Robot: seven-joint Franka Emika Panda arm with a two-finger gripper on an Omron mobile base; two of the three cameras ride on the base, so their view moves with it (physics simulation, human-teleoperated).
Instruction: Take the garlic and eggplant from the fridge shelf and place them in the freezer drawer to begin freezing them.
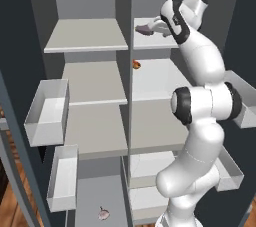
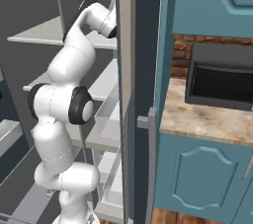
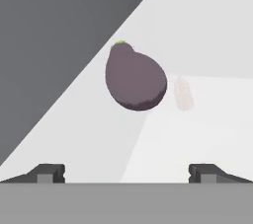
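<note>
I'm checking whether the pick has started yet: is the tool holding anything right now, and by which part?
Nothing is held. The tool is open, its tips wide apart, with the eggplant lying ahead of them on the fridge shelf, untouched.

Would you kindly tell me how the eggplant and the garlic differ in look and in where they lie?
The eggplant is a dark purple oval with a green tip; the garlic is a pale pinkish bulb with a thin stem. The eggplant lies on a high fridge shelf before the open gripper; the garlic lies low, in the freezer drawer.
</note>
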